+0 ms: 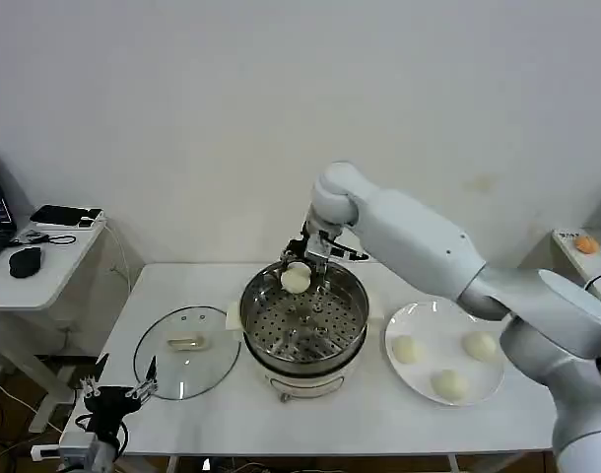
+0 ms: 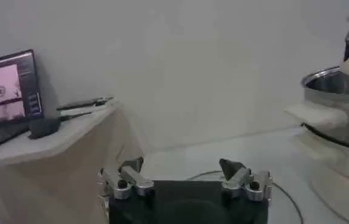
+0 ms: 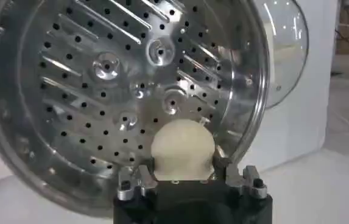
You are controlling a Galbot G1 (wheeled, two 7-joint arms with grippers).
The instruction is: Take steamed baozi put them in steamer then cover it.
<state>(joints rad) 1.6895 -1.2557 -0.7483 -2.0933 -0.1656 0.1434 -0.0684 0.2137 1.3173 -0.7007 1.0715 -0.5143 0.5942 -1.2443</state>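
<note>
Baozi [image 1: 296, 280], one creamy-white bun of four, is seen clamped between the fingers of the right gripper [image 1: 299, 276], which is held over the far rim of the steamer [image 1: 350, 296]. From the right wrist view, the same bun [image 3: 182, 149] is shown pinched at both sides by the gripper's fingers [image 3: 142, 179], with the steamer's perforated tray [image 3: 101, 79] lying bare beneath it. The right arm [image 1: 429, 246] is stretched in from the robot's right, across the white table [image 1: 379, 414] and above the white plate [image 1: 419, 320]. Three more buns are left on that plate: one [image 1: 406, 349] nearest the steamer, one [image 1: 479, 344] toward the far right edge, and one [image 1: 450, 384] toward the near edge. The steamer is placed at the table's middle, uncovered, with the plate just beside it on the right. The cover [image 1: 187, 352], a clear glass lid with a cream bar handle, is laid flat on the table just left of the steamer. The left gripper [image 1: 118, 396] is raised above the table's near left corner, beside the cover's rim, its fingers [image 2: 127, 178] held apart on nothing. A side desk [image 1: 44, 276] carrying a dark mouse [image 1: 25, 261] is seen at the far left, and a small orange object [image 1: 585, 243] rests on a ledge at the far right.
</note>
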